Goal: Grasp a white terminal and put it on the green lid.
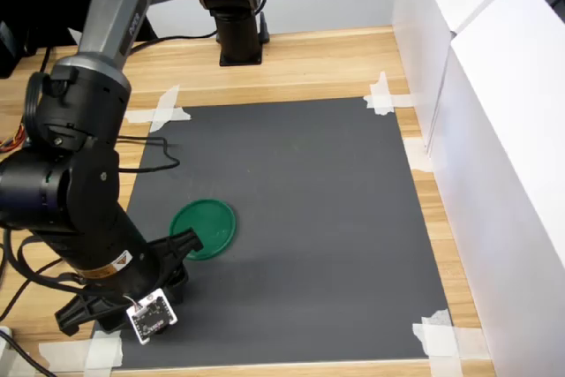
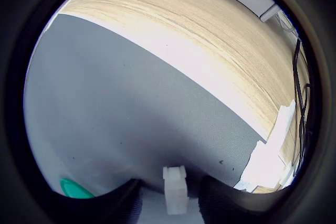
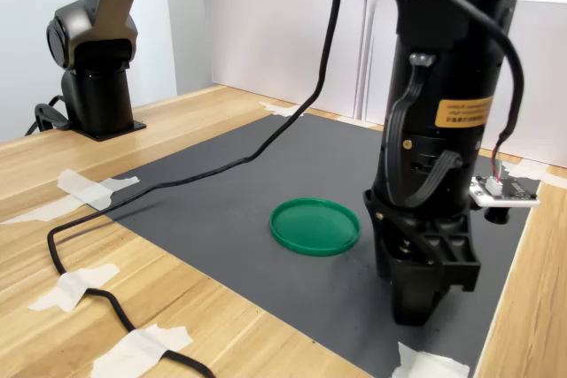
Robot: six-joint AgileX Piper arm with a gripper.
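Arm low over the dark mat [image 1: 309, 200] on the wooden desk [image 1: 300, 64], near the mat's front-left corner in the first exterior view.
Green lid [image 1: 204, 229] lies flat on mat, just beside gripper [image 3: 416, 307], apart from it. Gripper points down w/ white terminal [image 2: 175, 190] between its open fingers [image 2: 220, 200] in wrist view, close above mat; lid's edge shows nearby.

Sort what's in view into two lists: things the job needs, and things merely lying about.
Needed for the job:
white terminal, between the gripper fingers
green lid

Lying about:
grey mat
masking tape pieces at the mat's corners
black cable
white panels
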